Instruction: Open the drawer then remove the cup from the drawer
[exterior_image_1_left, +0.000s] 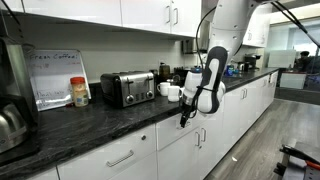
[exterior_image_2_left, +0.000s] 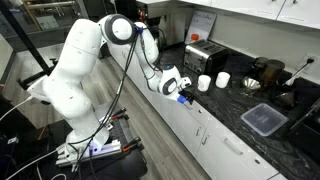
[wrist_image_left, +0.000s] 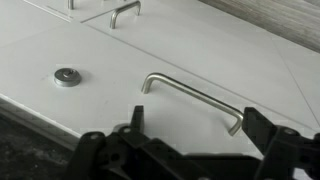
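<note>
At counter front | drawer shut, contents hidden | jaws spread wide, nr handle

white drawer with a silver handle, dark speckled counter, silver-and-black toaster, two white mugs, a yellow jar (red lid).

Dark speckled countertop, black-and-chrome toaster, red-lidded jar, white mug beside a second white mug, grey container
</note>
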